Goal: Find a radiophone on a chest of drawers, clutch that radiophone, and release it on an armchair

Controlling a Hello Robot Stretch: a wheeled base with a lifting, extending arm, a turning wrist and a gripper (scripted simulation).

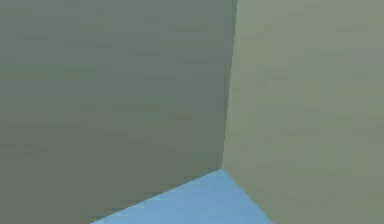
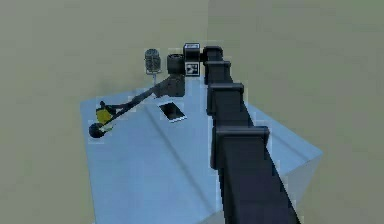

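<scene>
Out to the arm's side, you have a pale blue top of a boxy piece of furniture, set against a beige wall. Your arm rises from the bottom edge just right of the middle. It reaches out over the top toward that wall, with two white squares at its far end.

From the squares the pincer slants left and toward the near side across the top, and its tip lies close to the top's left edge. A yellow-and-black blob sits right at that tip (part of the pincer or a separate thing, you cannot say). You therefore cannot tell the pincer's state or whether it holds anything.

A small flat dark slab with a pale rim lies on the top; it is phone-shaped and the best match for the radiophone. You will find it just left of the arm and on the near side of the pincer's body, well apart from the tip. Whether the pincer's body touches it cannot be told.

At the far side of the top, close to the wall and just left of the squares, a grey round thing stands on a short stem.

Ahead of you is a room corner. A grey-green wall on the left meets a paler wall on the right, with a wedge of blue floor at the bottom.
</scene>
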